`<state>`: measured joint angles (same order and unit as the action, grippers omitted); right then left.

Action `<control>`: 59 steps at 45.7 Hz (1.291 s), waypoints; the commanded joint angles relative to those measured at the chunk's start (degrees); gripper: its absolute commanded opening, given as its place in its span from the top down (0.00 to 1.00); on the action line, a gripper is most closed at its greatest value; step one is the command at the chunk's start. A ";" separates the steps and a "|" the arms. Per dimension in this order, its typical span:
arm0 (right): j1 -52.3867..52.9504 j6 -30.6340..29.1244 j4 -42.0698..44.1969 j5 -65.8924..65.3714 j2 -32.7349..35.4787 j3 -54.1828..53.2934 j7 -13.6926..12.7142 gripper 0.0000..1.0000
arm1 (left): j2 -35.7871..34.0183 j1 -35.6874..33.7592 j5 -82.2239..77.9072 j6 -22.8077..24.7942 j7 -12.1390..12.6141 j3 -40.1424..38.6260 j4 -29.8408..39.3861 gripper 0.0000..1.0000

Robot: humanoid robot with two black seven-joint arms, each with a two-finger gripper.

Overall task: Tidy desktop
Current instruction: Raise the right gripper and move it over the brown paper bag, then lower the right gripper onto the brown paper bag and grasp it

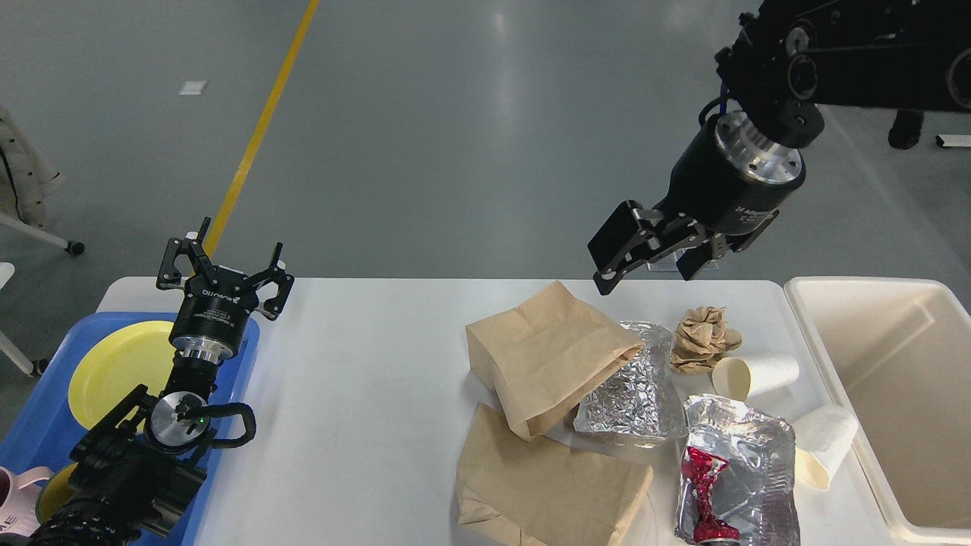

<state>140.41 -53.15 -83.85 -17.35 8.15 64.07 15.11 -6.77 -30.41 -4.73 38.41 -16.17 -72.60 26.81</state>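
The white desktop (364,379) carries litter on its right half: two brown paper bags (542,356) (546,485), crumpled foil (626,394), a foil wrapper with a red crushed can (709,493), a brown paper ball (702,337) and two white paper cups (758,373) (823,444) lying on their sides. My left gripper (227,262) is open and empty above the desktop's far left corner. My right gripper (645,269) is open and empty, hanging in the air above the desktop's far edge, just behind the upper bag and foil.
A blue tray (250,341) at the left holds a yellow plate (114,364) and a pink mug (19,504). A cream bin (895,394) stands at the right edge. Grey floor with a yellow line lies beyond the table.
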 commanded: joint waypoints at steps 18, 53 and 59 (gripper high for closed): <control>5.49 -0.29 -5.27 25.59 1.51 0.09 -11.23 0.00 | 0.00 0.00 0.07 0.00 0.00 0.00 0.00 0.03; -32.13 47.08 2.12 54.87 -6.31 -3.51 -26.01 0.02 | 0.00 0.00 0.07 0.00 0.00 0.00 0.00 0.03; -36.25 52.88 3.60 56.46 -7.97 -5.79 -26.01 0.02 | 0.00 0.00 0.07 0.00 0.00 0.00 0.00 0.03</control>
<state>107.84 -5.17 -81.66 37.61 1.64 60.19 -10.95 -6.77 -30.41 -4.69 38.41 -16.18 -72.55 26.80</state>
